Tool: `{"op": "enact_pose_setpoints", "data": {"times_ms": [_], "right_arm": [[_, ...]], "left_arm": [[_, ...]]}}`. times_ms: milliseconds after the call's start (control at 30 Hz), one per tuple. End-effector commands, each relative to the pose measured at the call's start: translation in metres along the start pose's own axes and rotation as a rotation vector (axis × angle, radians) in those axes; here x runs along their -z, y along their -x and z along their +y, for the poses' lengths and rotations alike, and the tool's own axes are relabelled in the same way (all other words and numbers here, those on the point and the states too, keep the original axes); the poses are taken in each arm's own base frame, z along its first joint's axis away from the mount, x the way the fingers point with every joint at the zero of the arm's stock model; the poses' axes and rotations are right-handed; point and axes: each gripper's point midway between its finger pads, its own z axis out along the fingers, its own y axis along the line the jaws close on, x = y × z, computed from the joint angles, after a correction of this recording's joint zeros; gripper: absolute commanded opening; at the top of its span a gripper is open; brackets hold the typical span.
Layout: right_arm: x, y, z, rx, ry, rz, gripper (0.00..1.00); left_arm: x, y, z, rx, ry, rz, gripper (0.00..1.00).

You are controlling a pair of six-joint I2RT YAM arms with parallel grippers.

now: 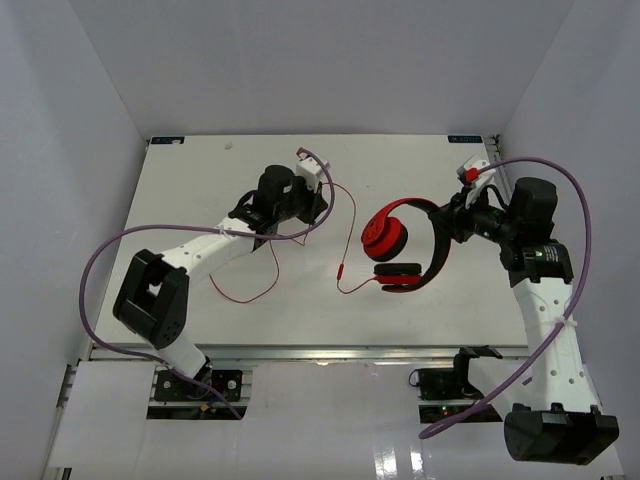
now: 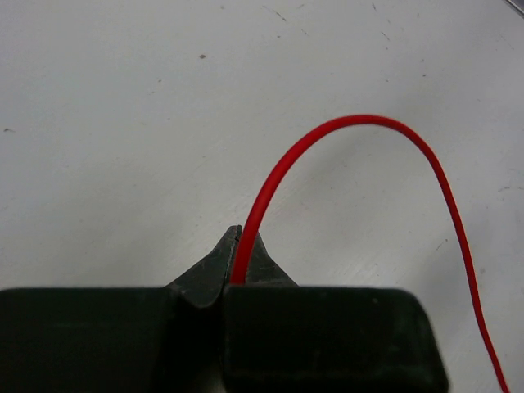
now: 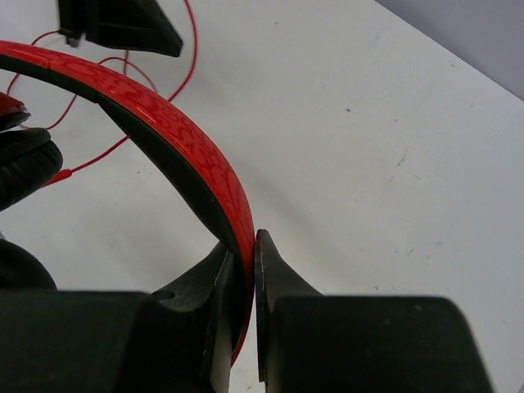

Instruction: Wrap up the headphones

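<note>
The red headphones [image 1: 392,240] hang in the air right of the table's middle, one cup [image 1: 384,237] upright, the other [image 1: 398,276] nearer me. My right gripper [image 1: 447,219] is shut on the headband [image 3: 196,155], red outside and black inside, in the right wrist view [image 3: 243,246]. The thin red cord [image 1: 343,215] runs from the cups up and left to my left gripper [image 1: 318,205], which is shut on it; in the left wrist view [image 2: 242,246] the cord [image 2: 344,124] arches out of the jaws and drops right. More cord [image 1: 250,295] loops on the table below the left arm.
Thick purple cables [image 1: 100,270] hang off both arms, the right one [image 1: 580,250] arching wide. White walls close the table [image 1: 200,180] on three sides. The left gripper shows at the top of the right wrist view [image 3: 119,29].
</note>
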Motion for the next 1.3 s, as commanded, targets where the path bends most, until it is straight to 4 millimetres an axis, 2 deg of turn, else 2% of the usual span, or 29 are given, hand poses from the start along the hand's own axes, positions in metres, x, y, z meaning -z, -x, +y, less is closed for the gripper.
{"op": "enact_pose_setpoints", "data": {"times_ms": [0,133,333,500,667,767,900,1100,1267], "right_arm": [[-0.005,0.029,0.029,0.152,0.081,-0.044,0.08],[-0.017,0.02,0.041,0.191,0.111,0.003,0.08],[-0.039,-0.001,0.035,0.223,0.055,0.084,0.08],[-0.069,-0.022,0.032,0.232,-0.04,0.179,0.08],[-0.095,-0.021,0.024,0.174,-0.145,0.198,0.08],[-0.108,-0.023,0.007,0.137,-0.227,0.238,0.08],[-0.118,-0.016,-0.001,0.103,-0.267,0.234,0.08],[-0.13,-0.02,-0.017,0.064,-0.346,0.261,0.08],[-0.14,-0.019,-0.022,0.014,-0.381,0.257,0.08]], "left_arm": [[-0.006,0.006,-0.014,0.002,-0.1,0.06,0.0],[-0.013,0.014,-0.016,0.005,-0.121,0.081,0.0],[-0.012,0.027,-0.013,0.001,-0.101,0.102,0.0],[-0.004,0.042,-0.003,-0.054,-0.039,0.118,0.0],[-0.001,0.053,-0.001,-0.164,0.075,0.155,0.0],[0.003,0.053,-0.003,-0.209,0.11,0.184,0.0],[0.01,0.053,-0.003,-0.26,0.192,0.209,0.0],[0.021,0.057,-0.019,-0.301,0.217,0.215,0.0],[0.033,0.071,-0.039,-0.298,0.197,0.194,0.0]]}}
